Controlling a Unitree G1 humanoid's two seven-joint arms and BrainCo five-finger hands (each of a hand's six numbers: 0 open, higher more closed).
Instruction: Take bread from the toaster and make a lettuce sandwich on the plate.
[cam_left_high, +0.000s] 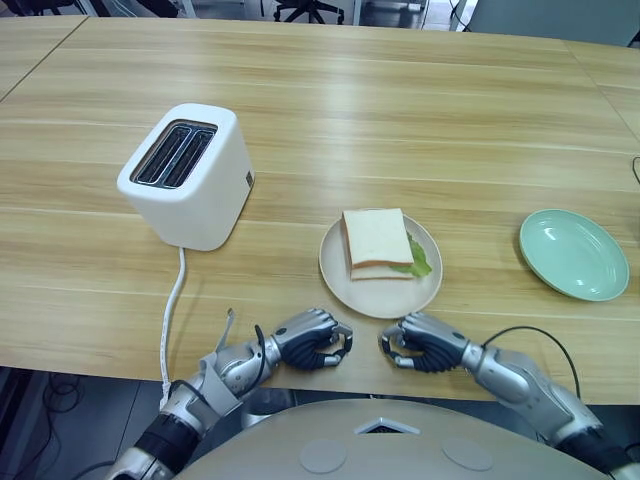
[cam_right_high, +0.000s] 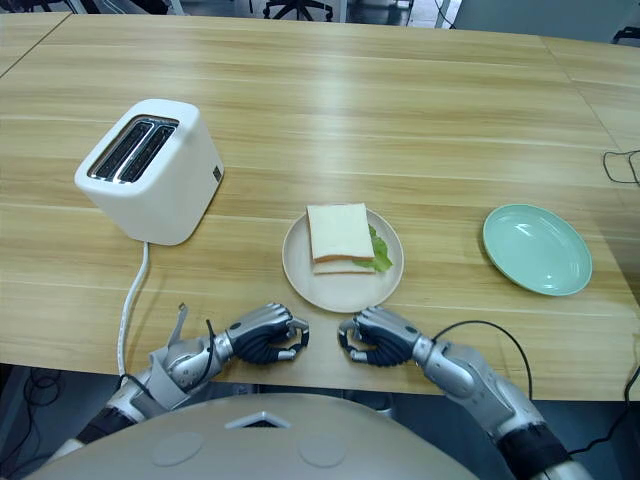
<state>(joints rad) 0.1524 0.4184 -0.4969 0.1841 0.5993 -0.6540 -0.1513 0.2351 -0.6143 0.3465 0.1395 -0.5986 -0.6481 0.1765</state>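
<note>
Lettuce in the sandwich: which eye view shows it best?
The left eye view, by a little: the lettuce sticks out wider past the right edge of the bread on the plate. The right eye view shows the same leaf as a narrower green strip at that edge.

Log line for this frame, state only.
sandwich: assembled on beige plate | toaster: slots empty | left hand: curled, empty | right hand: curled, empty
</note>
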